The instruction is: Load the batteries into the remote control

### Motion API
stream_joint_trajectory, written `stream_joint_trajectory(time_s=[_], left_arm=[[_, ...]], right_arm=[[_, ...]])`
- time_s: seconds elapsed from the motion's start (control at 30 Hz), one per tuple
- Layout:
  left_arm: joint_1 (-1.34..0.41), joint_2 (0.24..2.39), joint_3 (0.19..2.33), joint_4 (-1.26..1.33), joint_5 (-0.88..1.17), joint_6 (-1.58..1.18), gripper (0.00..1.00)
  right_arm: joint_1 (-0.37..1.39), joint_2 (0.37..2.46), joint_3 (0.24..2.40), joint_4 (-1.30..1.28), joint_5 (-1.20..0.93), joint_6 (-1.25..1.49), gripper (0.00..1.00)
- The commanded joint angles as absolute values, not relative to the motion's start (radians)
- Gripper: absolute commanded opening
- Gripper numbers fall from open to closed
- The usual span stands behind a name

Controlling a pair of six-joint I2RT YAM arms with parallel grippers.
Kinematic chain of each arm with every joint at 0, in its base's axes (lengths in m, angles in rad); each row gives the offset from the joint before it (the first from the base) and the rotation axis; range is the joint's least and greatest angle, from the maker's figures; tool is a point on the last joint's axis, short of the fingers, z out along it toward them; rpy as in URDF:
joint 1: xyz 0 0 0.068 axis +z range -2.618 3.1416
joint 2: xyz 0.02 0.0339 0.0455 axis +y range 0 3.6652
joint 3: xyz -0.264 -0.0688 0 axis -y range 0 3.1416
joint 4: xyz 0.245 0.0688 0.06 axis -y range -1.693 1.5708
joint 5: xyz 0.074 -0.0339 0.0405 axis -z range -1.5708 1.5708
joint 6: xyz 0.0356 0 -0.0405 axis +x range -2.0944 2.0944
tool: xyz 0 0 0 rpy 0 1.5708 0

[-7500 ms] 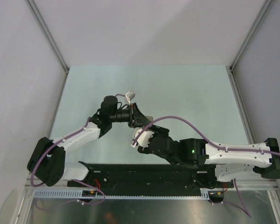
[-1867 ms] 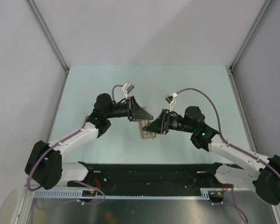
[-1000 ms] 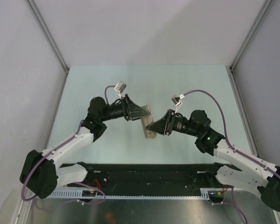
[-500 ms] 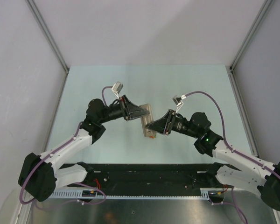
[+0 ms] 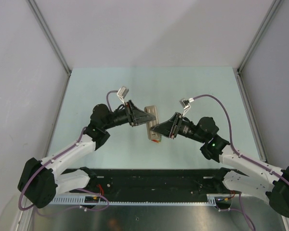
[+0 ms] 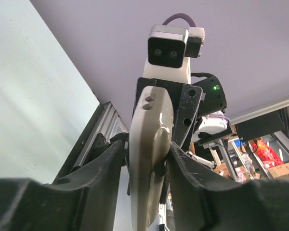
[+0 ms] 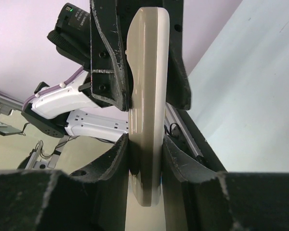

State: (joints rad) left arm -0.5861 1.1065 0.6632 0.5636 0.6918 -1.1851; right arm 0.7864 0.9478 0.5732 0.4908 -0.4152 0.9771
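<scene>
Holding the remote control (image 5: 151, 113) between both my tools

Remote is up off the desk (image 5: 192, 91), over its middle in the top view. Long axis runs roughly 12 to 6 o'clock, top end leaning a little toward 11. Pale plain side faces up in that view.

My right tool (image 5: 156, 129) comes in from 4 o'clock and takes the 6 o'clock half of the remote. In the right wrist view its fingers (image 7: 116, 154) press flat on both sides of the thin edge with no gap either side, so it is clamped on the remote.

My left tool (image 5: 143, 118) comes in from 9 o'clock and sits on the 12 o'clock half, just beside the right tool. In the left wrist view its fingers (image 6: 106, 159) straddle the remote. The 3 o'clock finger touches it and the 9 o'clock finger is right against it or a hair off. I can't tell if this tool is really squeezing or just loosely around it.

The left wrist view shows two small screws near the remote's far end, with my right tool's camera block behind it.

There is a small orange spot (image 5: 155, 141) at the remote's 6 o'clock tip in the top view, too small to say what it is.
</scene>
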Motion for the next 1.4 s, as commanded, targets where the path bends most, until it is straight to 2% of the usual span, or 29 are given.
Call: stream_joint_trajectory(time_s=[0.0, 0.07, 0.17, 0.2, 0.33, 0.47, 0.57, 0.6, 0.67, 0.7, 0.8, 0.83, 0.9, 1.03, 1.07, 1.2, 1.33, 1.37], left_arm=[[-0.597, 1.083, 0.666, 0.601, 0.670, -1.155, 0.42], [-0.597, 1.086, 0.670, 0.606, 0.667, -1.154, 0.33], [-0.598, 1.092, 0.676, 0.611, 0.669, -1.157, 0.32], [-0.598, 1.094, 0.681, 0.611, 0.670, -1.157, 0.32], [-0.607, 1.101, 0.686, 0.618, 0.670, -1.158, 0.44], [-0.615, 1.106, 0.687, 0.624, 0.670, -1.158, 0.47], [-0.617, 1.108, 0.681, 0.629, 0.669, -1.160, 0.36], [-0.617, 1.104, 0.678, 0.632, 0.667, -1.158, 0.26], [-0.617, 1.101, 0.675, 0.632, 0.660, -1.158, 0.11], [-0.617, 1.098, 0.669, 0.635, 0.657, -1.158, 0.00], [-0.617, 1.091, 0.663, 0.638, 0.646, -1.166, 0.00], [-0.617, 1.092, 0.663, 0.638, 0.646, -1.173, 0.00], [-0.615, 1.100, 0.660, 0.638, 0.646, -1.184, 0.00], [-0.611, 1.124, 0.644, 0.638, 0.663, -1.222, 0.00], [-0.609, 1.135, 0.637, 0.638, 0.663, -1.229, 0.00], [-0.606, 1.144, 0.621, 0.637, 0.666, -1.249, 0.00], [-0.606, 1.170, 0.618, 0.634, 0.686, -1.296, 0.00], [-0.606, 1.177, 0.617, 0.632, 0.692, -1.304, 0.00]], right_arm=[[0.801, 0.942, 0.577, 0.583, -0.405, 0.997, 0.00], [0.805, 0.943, 0.577, 0.584, -0.411, 1.000, 0.00], [0.811, 0.945, 0.577, 0.584, -0.413, 1.002, 0.00], [0.811, 0.946, 0.577, 0.583, -0.413, 1.002, 0.00], [0.815, 0.943, 0.577, 0.583, -0.410, 1.002, 0.00], [0.818, 0.945, 0.578, 0.587, -0.408, 1.002, 0.00], [0.819, 0.943, 0.577, 0.584, -0.407, 1.002, 0.00], [0.819, 0.942, 0.578, 0.583, -0.405, 1.003, 0.00], [0.821, 0.942, 0.577, 0.580, -0.405, 1.000, 0.00], [0.822, 0.942, 0.577, 0.580, -0.403, 1.000, 0.00], [0.822, 0.937, 0.577, 0.560, -0.403, 0.994, 0.00], [0.821, 0.936, 0.577, 0.554, -0.411, 0.993, 0.10], [0.810, 0.919, 0.592, 0.500, -0.419, 0.970, 0.45], [0.795, 0.844, 0.670, 0.238, -0.344, 0.838, 0.66], [0.790, 0.832, 0.693, 0.124, -0.328, 0.769, 0.78], [0.787, 0.793, 0.831, -0.153, -0.221, 0.588, 0.83], [0.831, 0.802, 0.959, -0.389, -0.112, 0.427, 0.82], [0.850, 0.811, 0.994, -0.417, -0.080, 0.392, 0.79]])
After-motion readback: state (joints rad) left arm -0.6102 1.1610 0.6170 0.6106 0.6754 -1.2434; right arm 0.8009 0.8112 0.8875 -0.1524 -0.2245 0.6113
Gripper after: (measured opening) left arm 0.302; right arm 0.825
